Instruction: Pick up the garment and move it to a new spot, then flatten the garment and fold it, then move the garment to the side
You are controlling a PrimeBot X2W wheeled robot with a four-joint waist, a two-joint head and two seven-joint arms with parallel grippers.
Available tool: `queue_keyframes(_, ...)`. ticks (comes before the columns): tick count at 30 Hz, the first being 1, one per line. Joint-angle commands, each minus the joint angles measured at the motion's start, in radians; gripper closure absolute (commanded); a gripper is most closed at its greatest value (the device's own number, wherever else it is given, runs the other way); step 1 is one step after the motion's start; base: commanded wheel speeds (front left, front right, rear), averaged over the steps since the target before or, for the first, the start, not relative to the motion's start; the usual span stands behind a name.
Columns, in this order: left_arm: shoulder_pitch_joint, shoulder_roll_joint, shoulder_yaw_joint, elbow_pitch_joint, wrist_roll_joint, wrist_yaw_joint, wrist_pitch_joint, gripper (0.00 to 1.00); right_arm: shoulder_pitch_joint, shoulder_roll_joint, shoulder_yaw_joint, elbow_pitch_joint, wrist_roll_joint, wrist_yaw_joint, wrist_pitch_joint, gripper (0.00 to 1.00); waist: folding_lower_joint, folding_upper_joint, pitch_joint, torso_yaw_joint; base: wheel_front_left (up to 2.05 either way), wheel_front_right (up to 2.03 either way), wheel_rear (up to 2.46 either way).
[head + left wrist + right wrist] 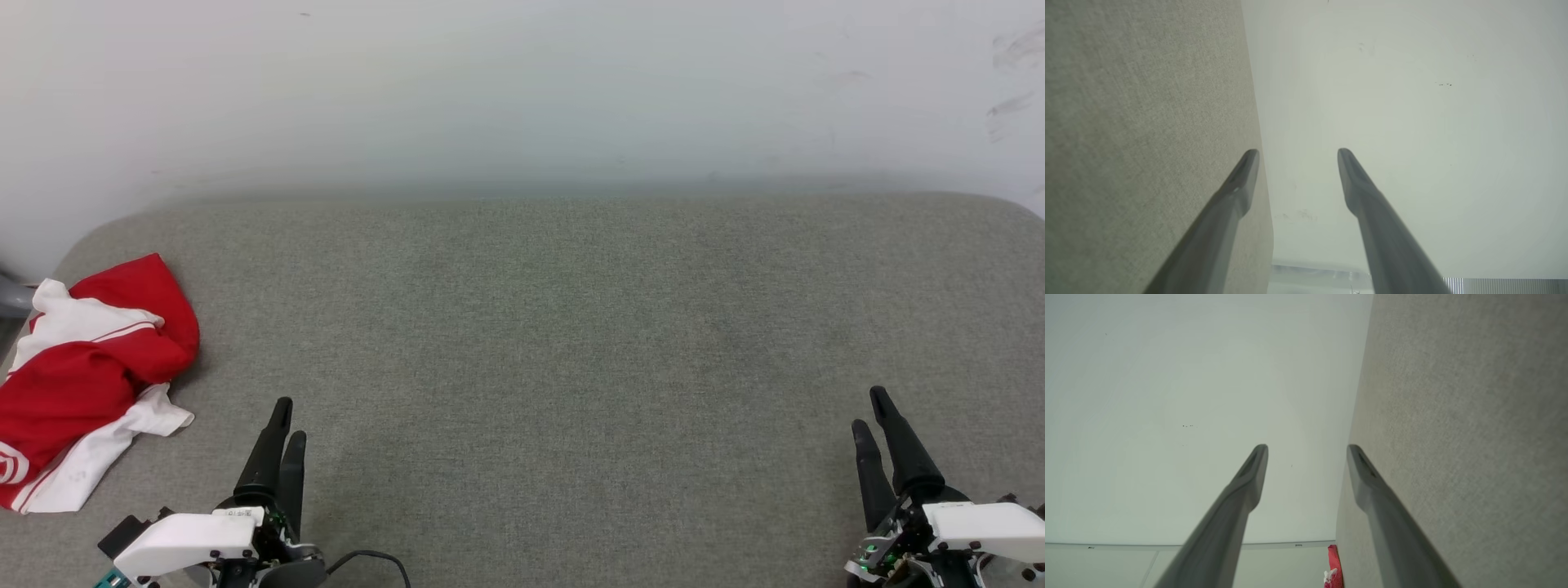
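Note:
The garment, a bright red T-shirt with white sleeves and stripe trim, lies crumpled at the far left edge of the grey fabric surface. A sliver of it also peeks in at the bottom of the right wrist view. My left gripper rests at the lower left, just right of the shirt and apart from it, open with nothing between its fingers. At the lower right my right gripper also stands open and holds nothing, far from the shirt.
A pale wall rises behind the padded grey surface. A grey object shows at the left edge behind the shirt. A black cable curls beside my left wrist. The surface's rounded far corners curve off at left and right.

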Motion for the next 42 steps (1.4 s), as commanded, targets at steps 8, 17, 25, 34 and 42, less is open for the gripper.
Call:
queue_keyframes(8,-0.011,0.002,0.015,-0.052,0.140,0.009,-0.046,0.00,-0.003,-0.001,-0.016,-0.064,-0.149,0.000,-0.047,0.00,0.0000,-0.0001,0.001,0.000,0.00,0.00,0.00)
queue_keyframes(17,-0.006,0.002,-0.006,-0.123,0.352,0.066,-0.086,0.00,0.006,-0.001,-0.012,-0.135,-0.369,0.000,-0.087,0.00,0.0000,-0.0001,0.002,0.002,0.00,0.00,0.00)
queue_keyframes(25,0.004,0.002,-0.032,-0.161,0.531,0.115,-0.118,0.00,0.019,-0.001,0.021,-0.199,-0.586,0.000,-0.119,0.00,0.0000,-0.0001,0.004,0.004,0.00,0.00,0.00)
queue_keyframes(34,0.012,0.003,-0.055,-0.178,0.690,0.151,-0.147,0.00,0.036,-0.001,0.035,-0.217,-0.750,0.000,-0.148,0.00,0.0000,-0.0001,0.005,0.006,0.00,0.00,0.00)
queue_keyframes(42,0.021,0.003,-0.074,-0.186,0.824,0.171,-0.174,0.00,0.049,-0.001,0.037,-0.217,-0.881,0.000,-0.175,0.00,0.0000,-0.0001,0.006,0.006,0.00,0.00,0.00)
